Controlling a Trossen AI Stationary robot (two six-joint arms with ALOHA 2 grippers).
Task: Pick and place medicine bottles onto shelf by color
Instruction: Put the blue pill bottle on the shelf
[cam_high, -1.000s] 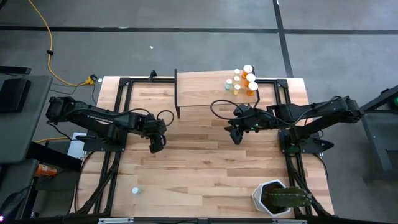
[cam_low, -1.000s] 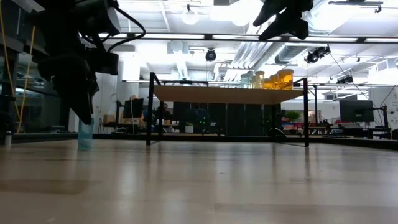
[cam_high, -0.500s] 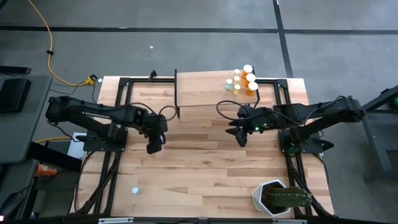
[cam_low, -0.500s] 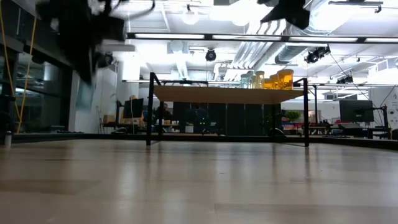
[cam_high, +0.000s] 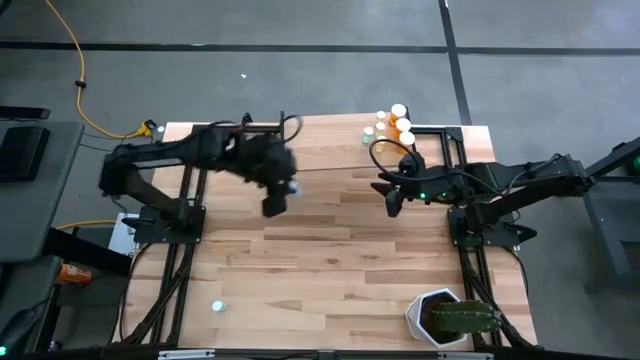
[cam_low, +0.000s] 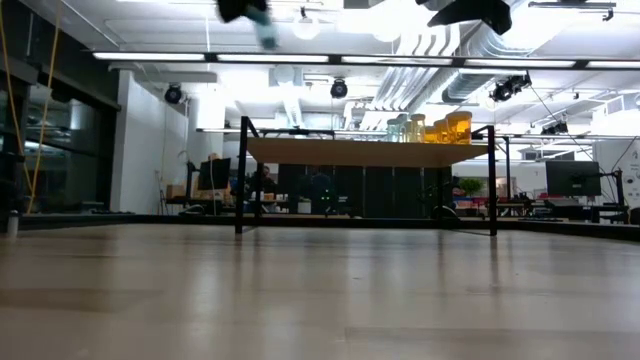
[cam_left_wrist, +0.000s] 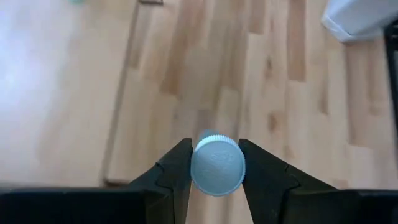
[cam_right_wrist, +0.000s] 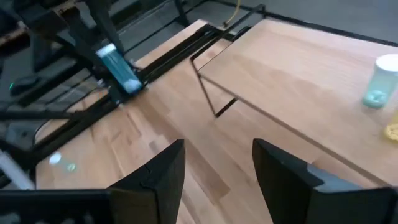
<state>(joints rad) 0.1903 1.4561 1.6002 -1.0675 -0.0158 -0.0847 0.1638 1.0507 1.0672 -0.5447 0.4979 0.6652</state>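
A wooden table seen from above, with two dark robot arms reaching in from either side. The left gripper (cam_high: 277, 203) is raised over the table just in front of the shelf (cam_high: 330, 150), a low light-wood board on black legs along the far edge. Its fingers are clamped on a pale blue bottle (cam_left_wrist: 217, 165), one finger on each side of the white cap; in the left wrist view the cap faces the camera, so the bottle's long axis runs out along the gripper's own pointing line. In the right wrist view the same bottle hangs tilted, not upright. The shelf lies beyond the bottle, toward the far edge, and its left half is bare. A cluster of shelved bottles (cam_high: 393, 126), orange and paler ones, stands at the shelf's right end. The right gripper (cam_high: 392, 202) hovers near the shelf's right part with its fingers apart and nothing between them. One loose bottle (cam_high: 217, 307) remains on the table near the front left, closer to the left arm. The carried bottle probably needs righting before it is set down.
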